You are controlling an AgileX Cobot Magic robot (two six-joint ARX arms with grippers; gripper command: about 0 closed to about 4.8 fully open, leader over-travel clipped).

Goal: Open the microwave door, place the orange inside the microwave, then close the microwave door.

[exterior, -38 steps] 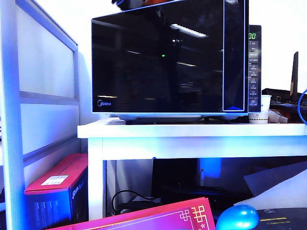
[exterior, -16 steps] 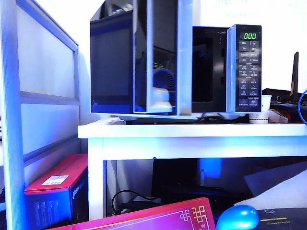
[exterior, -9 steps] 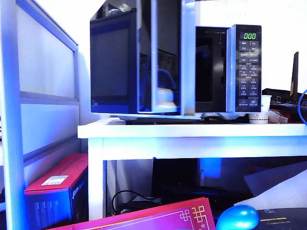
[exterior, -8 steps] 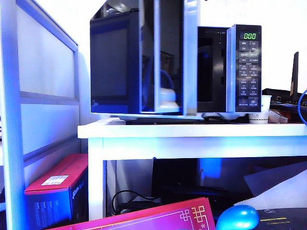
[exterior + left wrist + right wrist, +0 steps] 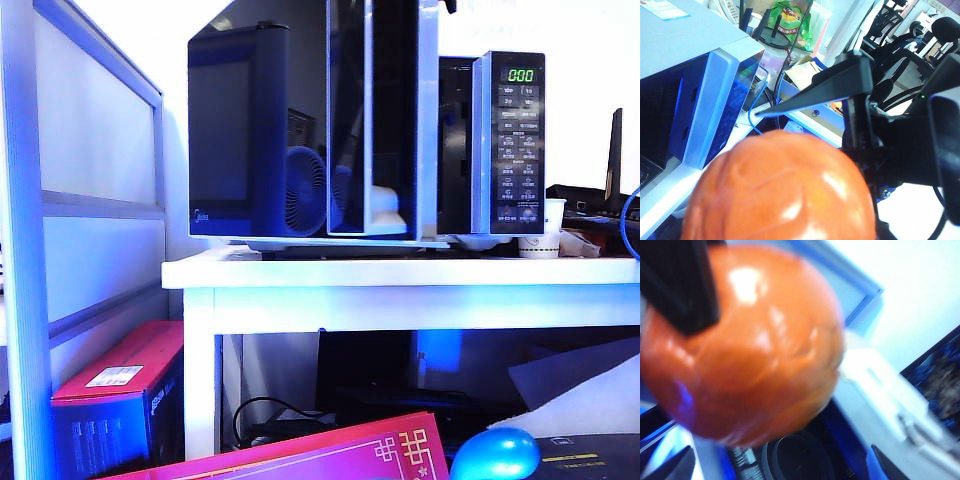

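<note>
Orange-red orange (image 5: 780, 192) in left gripper (image 5: 762, 145) jaws (by microwave (image 5: 508, 140), door (image 5: 378, 110) ajar) | right gripper (image 5: 780, 462) jaws wide, alongside

microwave (image 5: 510, 140): boxy pale body with black front on the white table, button panel with green display at right | microwave door (image 5: 375, 120): glossy black glass with pale edge, swung partly open, hinged at left | orange (image 5: 780, 190): round, shiny orange-red, close before both wrist cameras, a black finger against it in each view
</note>
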